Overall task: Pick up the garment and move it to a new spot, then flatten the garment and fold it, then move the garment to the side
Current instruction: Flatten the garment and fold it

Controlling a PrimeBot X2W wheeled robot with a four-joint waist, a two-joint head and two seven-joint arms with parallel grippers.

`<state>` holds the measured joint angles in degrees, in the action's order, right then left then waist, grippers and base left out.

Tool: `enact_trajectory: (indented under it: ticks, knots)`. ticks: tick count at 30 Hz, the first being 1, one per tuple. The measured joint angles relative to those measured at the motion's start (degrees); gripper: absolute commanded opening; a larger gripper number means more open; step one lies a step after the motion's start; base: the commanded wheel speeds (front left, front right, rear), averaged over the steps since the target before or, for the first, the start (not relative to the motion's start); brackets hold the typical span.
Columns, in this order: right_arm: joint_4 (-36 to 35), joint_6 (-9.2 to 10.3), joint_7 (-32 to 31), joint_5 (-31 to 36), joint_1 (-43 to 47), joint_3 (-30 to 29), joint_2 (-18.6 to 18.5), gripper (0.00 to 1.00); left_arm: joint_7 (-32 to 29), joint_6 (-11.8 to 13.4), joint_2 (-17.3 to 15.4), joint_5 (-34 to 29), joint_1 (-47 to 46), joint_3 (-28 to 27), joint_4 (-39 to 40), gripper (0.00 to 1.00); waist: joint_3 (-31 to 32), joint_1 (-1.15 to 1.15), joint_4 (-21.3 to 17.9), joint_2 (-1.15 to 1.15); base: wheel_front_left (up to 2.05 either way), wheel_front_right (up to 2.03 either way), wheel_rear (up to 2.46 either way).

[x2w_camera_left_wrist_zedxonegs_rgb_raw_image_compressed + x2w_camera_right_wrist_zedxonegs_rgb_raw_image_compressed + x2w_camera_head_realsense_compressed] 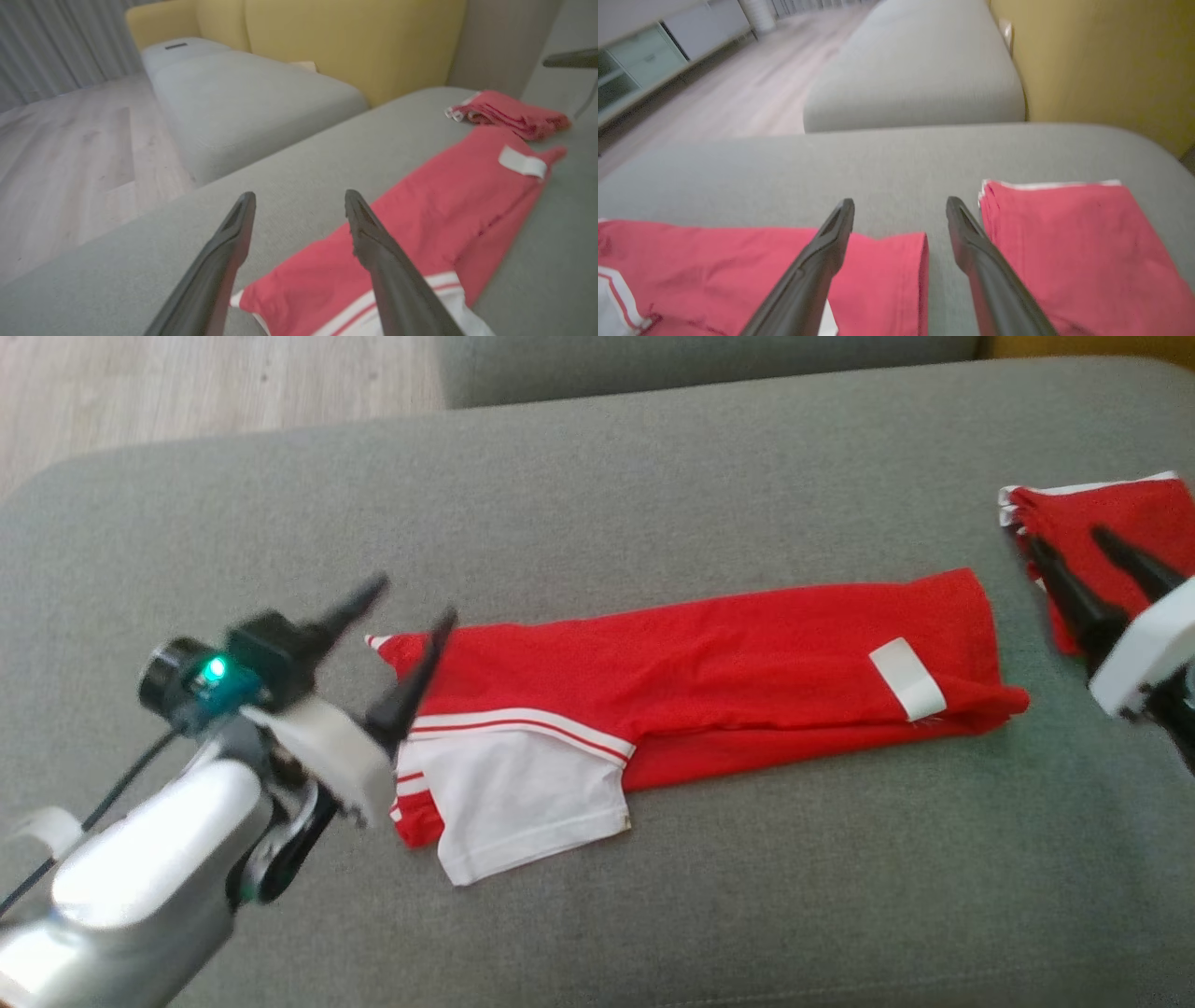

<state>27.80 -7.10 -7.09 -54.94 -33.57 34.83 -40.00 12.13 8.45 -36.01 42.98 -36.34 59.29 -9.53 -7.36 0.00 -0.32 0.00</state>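
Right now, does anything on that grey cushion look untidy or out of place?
The garment lies folded into a long strip, but its white sleeve pokes out sideways at the end by the left fingers, breaking the neat outline. The folded pile further right looks tidy; nothing torn or spilled.

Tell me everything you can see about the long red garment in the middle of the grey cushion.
The red garment is knit-looking fabric, folded lengthwise into a long band lying flat across the grey cushion. A white sleeve with red-and-white striped trim sticks out toward the robot at its left end; a white patch sits near its right end. The open left gripper hangs over its left end; contact is unclear. Another folded red piece lies apart, to its right.
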Motion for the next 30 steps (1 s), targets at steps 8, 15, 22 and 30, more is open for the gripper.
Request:
enact_trajectory:
  ticks: [8, 15, 22, 30]
  knots:
    - [1.1, 0.0, 14.1, 10.8, 1.1, -12.5, 11.1, 1.0, 2.2, 7.6, 9.9, -1.8, 9.1, -18.1, 3.8, 1.0, 1.9, 0.0, -0.4, 0.0, 0.0, 0.0, 0.0]
    - [0.7, 0.0, 20.0, 26.2, 10.1, -26.1, 24.6, 1.0, 2.2, 5.5, 20.3, -10.5, 22.2, -30.4, 5.0, 1.0, 2.6, 0.0, -0.4, 0.0, 0.0, 0.0, 0.0]
    - [-1.7, 0.0, 20.8, 36.8, 17.4, -33.2, 34.8, 1.0, 2.2, -0.1, 26.1, -18.9, 29.5, -38.7, 5.1, 1.0, 2.8, 0.0, -0.3, 0.0, 0.0, 0.0, 0.0]
    - [-3.2, 0.0, 20.7, 41.6, 20.8, -37.8, 36.5, 1.0, 2.2, -7.6, 31.2, -25.3, 32.4, -45.3, 4.0, 1.0, 1.4, 0.0, 0.8, 0.0, 0.0, 0.0, 0.0]
